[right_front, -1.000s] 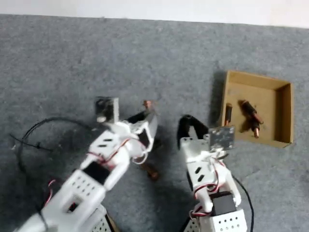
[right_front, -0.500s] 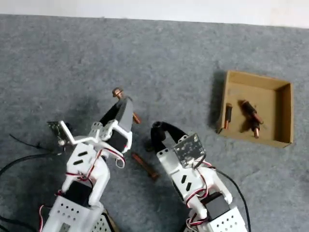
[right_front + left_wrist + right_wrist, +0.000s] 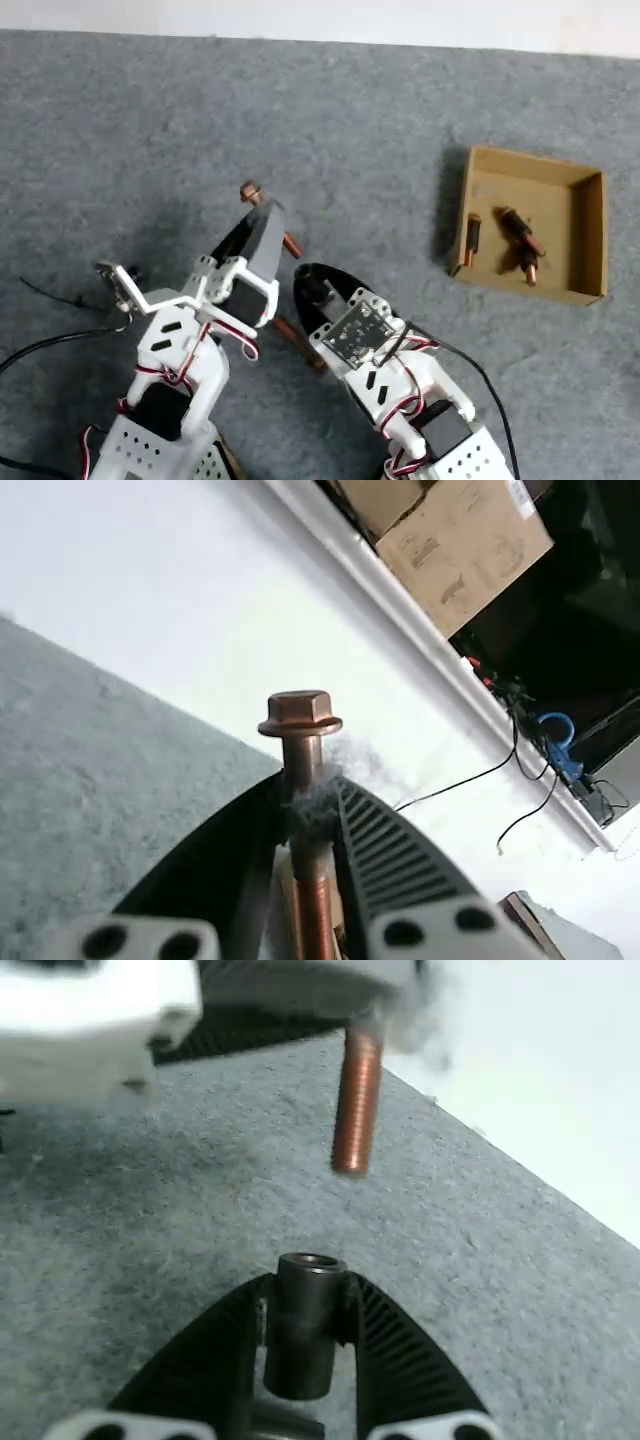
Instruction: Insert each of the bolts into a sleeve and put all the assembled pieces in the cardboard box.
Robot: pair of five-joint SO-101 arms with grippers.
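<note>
Left gripper point(image 3: 262, 212): you have its jaws clamped on a bolt point(image 3: 249, 191), head past the tips. The thread end is near but apart from the open end of the sleeve point(image 3: 304, 1325), which the right gripper point(image 3: 312, 283) jaws clamp. A loose bolt point(image 3: 298, 342) lies on the desk point(image 3: 380, 130) between the arms. A wide grey stretch separates them from the cardboard box point(image 3: 592, 238) at right, which holds a few pieces point(image 3: 520, 232).
</note>
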